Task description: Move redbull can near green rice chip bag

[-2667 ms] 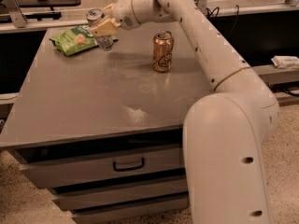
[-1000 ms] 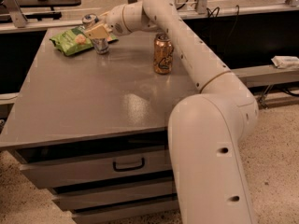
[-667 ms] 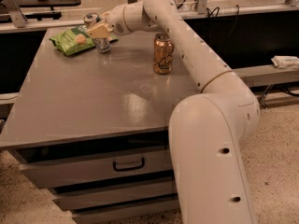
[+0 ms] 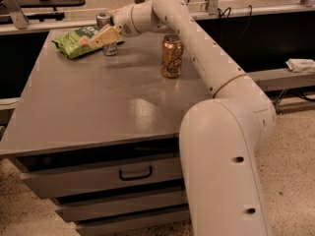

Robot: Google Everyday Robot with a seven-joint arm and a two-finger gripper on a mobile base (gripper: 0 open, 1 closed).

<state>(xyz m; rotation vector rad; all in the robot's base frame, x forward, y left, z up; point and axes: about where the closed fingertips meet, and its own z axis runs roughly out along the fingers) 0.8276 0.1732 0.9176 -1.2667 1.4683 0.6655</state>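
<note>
The redbull can (image 4: pixel 110 48), slim and silver with a silver top, stands upright on the grey table (image 4: pixel 98 107) at the far left. It is right next to the right edge of the green rice chip bag (image 4: pixel 73 41), which lies flat. My gripper (image 4: pixel 94 39) reaches in from the right and is open around the can's middle, its tan fingers (image 4: pixel 101 36) pointing toward the bag. The can's base rests on the tabletop.
A wider copper-gold can (image 4: pixel 172 56) stands upright at the table's far right, under my arm. My white arm (image 4: pixel 197 43) spans the right side. Drawers (image 4: pixel 135 172) are below the table's front edge. A shelf (image 4: pixel 275 75) runs behind on the right.
Since 2.7 s ago my gripper has lowered the can onto the table. Over the last second my gripper has opened, releasing the can.
</note>
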